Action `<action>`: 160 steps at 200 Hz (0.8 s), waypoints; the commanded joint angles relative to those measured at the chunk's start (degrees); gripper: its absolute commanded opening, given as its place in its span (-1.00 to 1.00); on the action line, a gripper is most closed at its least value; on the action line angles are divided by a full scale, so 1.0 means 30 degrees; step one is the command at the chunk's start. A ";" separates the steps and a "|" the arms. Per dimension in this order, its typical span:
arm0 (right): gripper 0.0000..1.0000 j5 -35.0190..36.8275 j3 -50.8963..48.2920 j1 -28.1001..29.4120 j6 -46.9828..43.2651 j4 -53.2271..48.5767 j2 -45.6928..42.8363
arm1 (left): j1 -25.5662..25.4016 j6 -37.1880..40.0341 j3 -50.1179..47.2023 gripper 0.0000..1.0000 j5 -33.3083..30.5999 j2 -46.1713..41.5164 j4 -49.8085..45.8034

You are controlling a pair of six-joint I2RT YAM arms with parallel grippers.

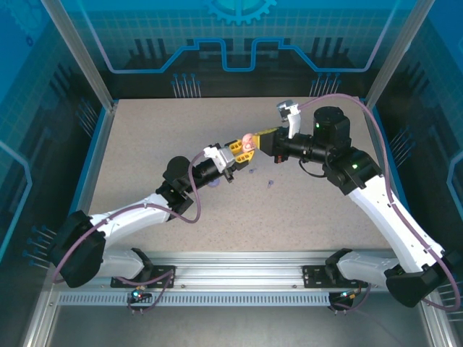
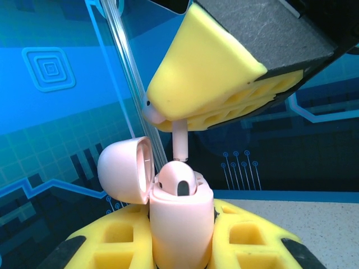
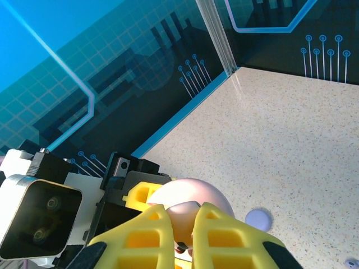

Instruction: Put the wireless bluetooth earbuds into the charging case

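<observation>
The right gripper (image 3: 182,210) pinches a pink earbud (image 2: 179,139), stem down, just above the open pink charging case (image 2: 180,230), which the left gripper (image 1: 237,153) clamps upright. A second pink bud (image 2: 180,180) sits in the case, and a lavender bud (image 1: 269,183) lies on the table (image 1: 325,217).

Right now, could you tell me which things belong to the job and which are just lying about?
In the job: pink case in left fingers; pink earbud in right fingers, above it.
Lying about: lavender round piece and small lavender bit.
</observation>
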 commanded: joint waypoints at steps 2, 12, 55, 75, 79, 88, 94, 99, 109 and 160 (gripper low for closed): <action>-0.81 -0.0147 0.0272 -0.0054 0.0102 -0.0118 -0.0157 | -0.0117 0.0523 0.0223 -1.00 0.0410 0.0159 0.1117; -0.81 -0.0273 0.0188 -0.0111 0.0109 -0.0103 -0.0093 | -0.0112 0.0504 0.0264 -1.00 0.0427 0.0138 0.1132; -0.81 -0.0575 -0.0119 -0.0200 0.0115 -0.0161 -0.0022 | -0.0100 0.0480 0.0426 -1.00 0.0391 0.0194 0.1058; -0.81 -0.0806 -0.0194 -0.0186 0.0126 -0.0304 0.0025 | -0.0092 0.0473 0.0516 -1.00 0.0314 0.0224 0.1047; -0.81 -0.0831 -0.0216 -0.0201 0.0120 -0.0335 0.0025 | -0.0100 0.0470 0.0532 -1.00 0.0307 0.0246 0.1058; -0.81 -0.0894 -0.0291 -0.0200 0.0120 -0.0410 -0.0003 | -0.0092 0.0470 0.0547 -1.00 0.0324 0.0244 0.1058; -0.81 -0.0901 -0.0355 -0.0202 0.0082 -0.0483 -0.0033 | -0.0110 0.0463 0.0593 -1.00 0.0316 0.0264 0.1066; -0.81 -0.0875 -0.0391 -0.0200 0.0097 -0.0510 -0.0055 | -0.0107 0.0441 0.0597 -1.00 0.0285 0.0254 0.1051; -0.81 -0.0817 -0.0496 -0.0204 0.0038 -0.0621 -0.0092 | -0.0109 0.0421 0.0614 -1.00 0.0250 0.0246 0.1058; -0.81 -0.0361 -0.0853 -0.0368 -0.0252 -0.0894 -0.0092 | -0.0114 0.0415 0.0642 -1.00 0.0137 0.0231 0.1145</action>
